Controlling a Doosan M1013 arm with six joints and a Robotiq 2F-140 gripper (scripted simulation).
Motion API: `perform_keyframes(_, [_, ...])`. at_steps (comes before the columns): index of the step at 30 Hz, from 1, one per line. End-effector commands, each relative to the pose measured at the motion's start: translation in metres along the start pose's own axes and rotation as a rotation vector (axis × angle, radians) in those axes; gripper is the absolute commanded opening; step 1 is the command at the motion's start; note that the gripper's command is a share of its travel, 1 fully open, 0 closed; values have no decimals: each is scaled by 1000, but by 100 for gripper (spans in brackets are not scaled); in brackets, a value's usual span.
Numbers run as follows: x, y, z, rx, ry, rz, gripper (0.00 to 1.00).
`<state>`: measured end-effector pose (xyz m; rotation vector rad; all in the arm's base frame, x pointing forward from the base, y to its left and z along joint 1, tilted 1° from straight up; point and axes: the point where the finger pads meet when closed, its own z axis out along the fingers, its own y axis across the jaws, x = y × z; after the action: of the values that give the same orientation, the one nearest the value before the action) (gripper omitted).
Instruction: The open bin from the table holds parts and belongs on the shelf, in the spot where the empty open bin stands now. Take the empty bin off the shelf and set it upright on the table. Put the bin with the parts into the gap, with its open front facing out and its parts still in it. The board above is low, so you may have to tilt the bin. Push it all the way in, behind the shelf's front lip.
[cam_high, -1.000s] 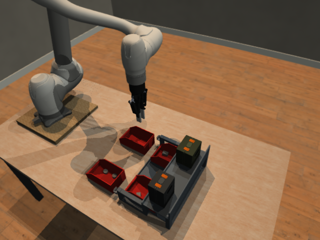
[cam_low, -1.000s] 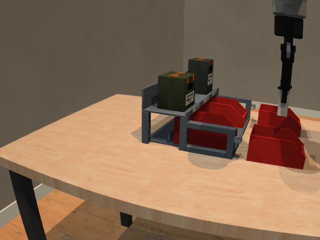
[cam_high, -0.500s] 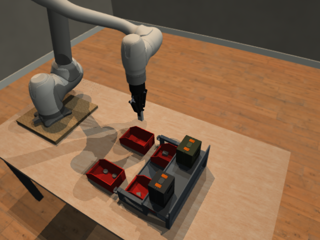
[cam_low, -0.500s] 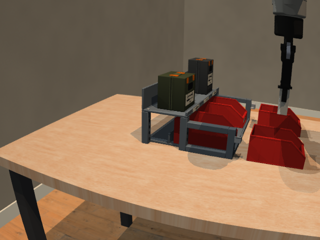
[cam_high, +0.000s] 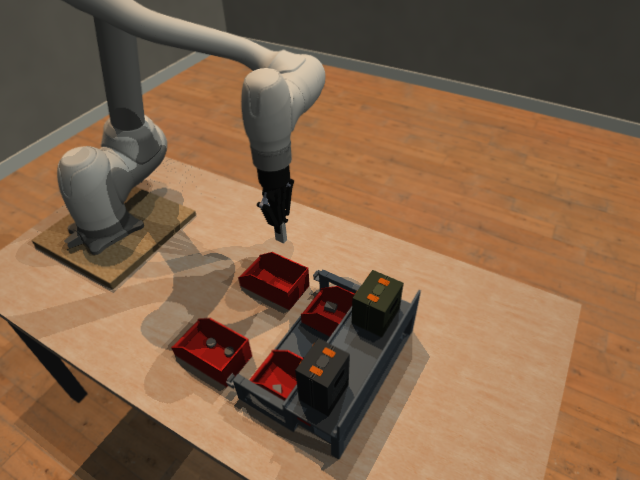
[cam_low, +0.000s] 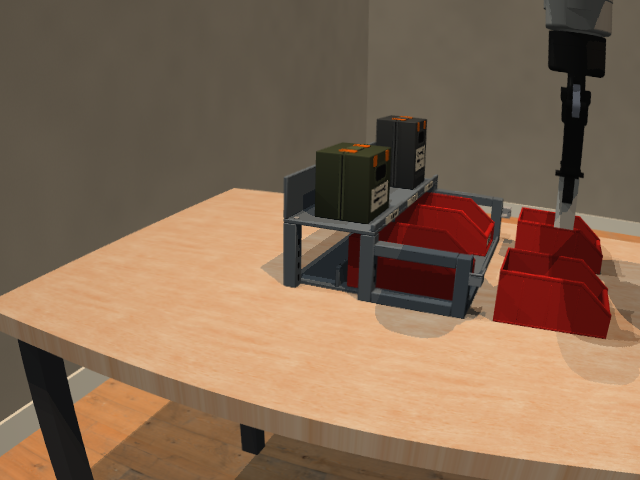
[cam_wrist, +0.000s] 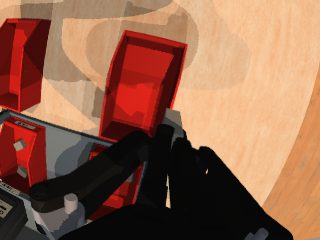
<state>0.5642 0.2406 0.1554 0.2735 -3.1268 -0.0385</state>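
The gripper (cam_high: 280, 235) (cam_low: 566, 214) (cam_wrist: 173, 121) is shut with nothing between its fingertips. It points down, above the table, near one long side wall of the empty red bin and higher than its rim. The empty bin (cam_high: 275, 281) (cam_low: 550, 302) (cam_wrist: 137, 95) stands upright on the table in front of the shelf. The red bin with parts (cam_high: 211, 351) (cam_low: 540, 237) (cam_wrist: 31, 65) also stands upright on the table; two grey parts show in it in the top view. The grey shelf (cam_high: 361, 356) (cam_low: 367, 268) has a gap between its two red bins.
One shelf bin (cam_high: 326, 310) (cam_low: 413, 276) stands at the end beside the gap, another shelf bin (cam_high: 273, 374) (cam_wrist: 22, 157) at the other side. A green box (cam_high: 377, 302) (cam_low: 351, 183) and a dark box (cam_high: 323, 374) (cam_low: 403, 152) stand on the upper board.
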Motion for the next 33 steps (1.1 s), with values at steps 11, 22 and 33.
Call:
perform_keyframes(11, [-11,-178,-7,0,0,-1,10])
perform_keyframes(22, [1,-261,-11,0,0,-1,10])
perform_keyframes(33, [1,-261,-11,0,0,-1,24])
